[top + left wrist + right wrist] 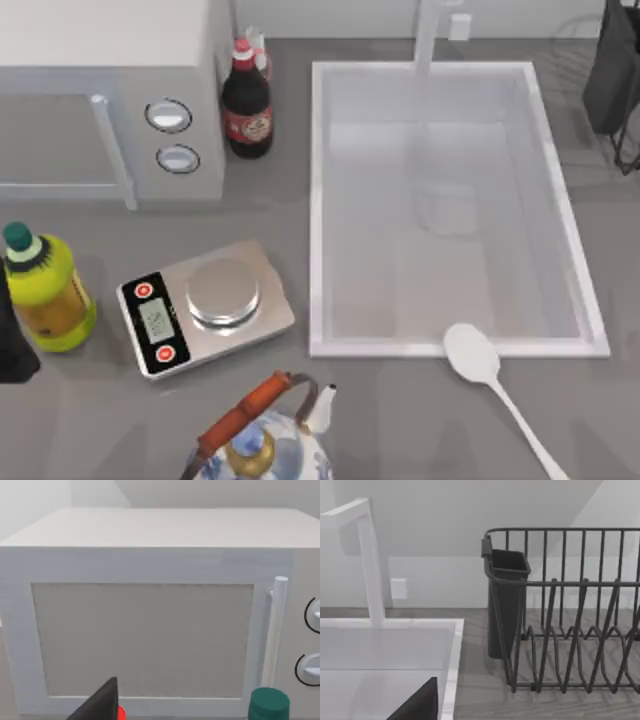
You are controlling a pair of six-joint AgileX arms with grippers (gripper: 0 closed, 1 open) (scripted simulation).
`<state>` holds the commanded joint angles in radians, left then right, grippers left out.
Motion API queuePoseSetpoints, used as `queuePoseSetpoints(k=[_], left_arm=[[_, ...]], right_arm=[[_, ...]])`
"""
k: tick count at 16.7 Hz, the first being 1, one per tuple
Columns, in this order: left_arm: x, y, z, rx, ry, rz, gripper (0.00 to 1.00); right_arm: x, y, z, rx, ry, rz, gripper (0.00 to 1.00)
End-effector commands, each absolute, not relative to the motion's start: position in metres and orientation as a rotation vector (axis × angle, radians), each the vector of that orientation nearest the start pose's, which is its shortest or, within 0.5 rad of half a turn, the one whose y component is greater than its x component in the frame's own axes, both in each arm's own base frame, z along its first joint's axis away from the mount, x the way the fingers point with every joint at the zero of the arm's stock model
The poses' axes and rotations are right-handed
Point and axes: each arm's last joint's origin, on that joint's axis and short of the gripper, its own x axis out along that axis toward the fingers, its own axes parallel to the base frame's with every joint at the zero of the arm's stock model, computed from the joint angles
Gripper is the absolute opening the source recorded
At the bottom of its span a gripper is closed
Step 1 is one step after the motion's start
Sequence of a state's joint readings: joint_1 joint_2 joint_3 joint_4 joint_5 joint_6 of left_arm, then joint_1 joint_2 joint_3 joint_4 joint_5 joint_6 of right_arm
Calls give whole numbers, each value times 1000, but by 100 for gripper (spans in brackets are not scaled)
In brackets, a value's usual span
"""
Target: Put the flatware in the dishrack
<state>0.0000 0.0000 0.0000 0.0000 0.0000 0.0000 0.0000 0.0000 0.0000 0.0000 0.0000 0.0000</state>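
Task not yet begun, by the evidence. The spoon (487, 372) lies flat on the counter (400, 420) near its front edge, bowl touching or just overlapping the front rim of the sink (330, 200), handle running toward the front right corner. No gripper is on it. The dishrack (560, 630) stands at the counter's back right corner, beyond the sink, well apart from the spoon; its wire slots and dark cutlery holder (506, 600) appear empty. How far either pincer stands open cannot be told. Remaining, in my judgement: grasp, lift, carry across the sink, deposit in the rack.
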Motion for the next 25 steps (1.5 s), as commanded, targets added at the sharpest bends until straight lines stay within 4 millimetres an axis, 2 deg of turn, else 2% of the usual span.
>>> queuePoseSetpoints(k=[5,8,10,14,18,22,25], left_arm=[[106,-1,160,0,0,0,100],[106,-1,160,0,0,0,100],[106,-1,160,0,0,0,100],[106,-1,160,0,0,0,100],[106,-1,160,0,0,0,100],[106,-1,160,0,0,0,100],[106,-1,160,0,0,0,100]], right_arm=[[106,3,169,7,65,34,100],[112,12,185,12,229,108,100],[120,22,195,5,396,169,100],[147,52,205,-57,805,280,100],[174,92,204,-179,1167,347,100],[189,130,200,-310,1393,373,100],[194,147,196,-376,1480,373,100]])
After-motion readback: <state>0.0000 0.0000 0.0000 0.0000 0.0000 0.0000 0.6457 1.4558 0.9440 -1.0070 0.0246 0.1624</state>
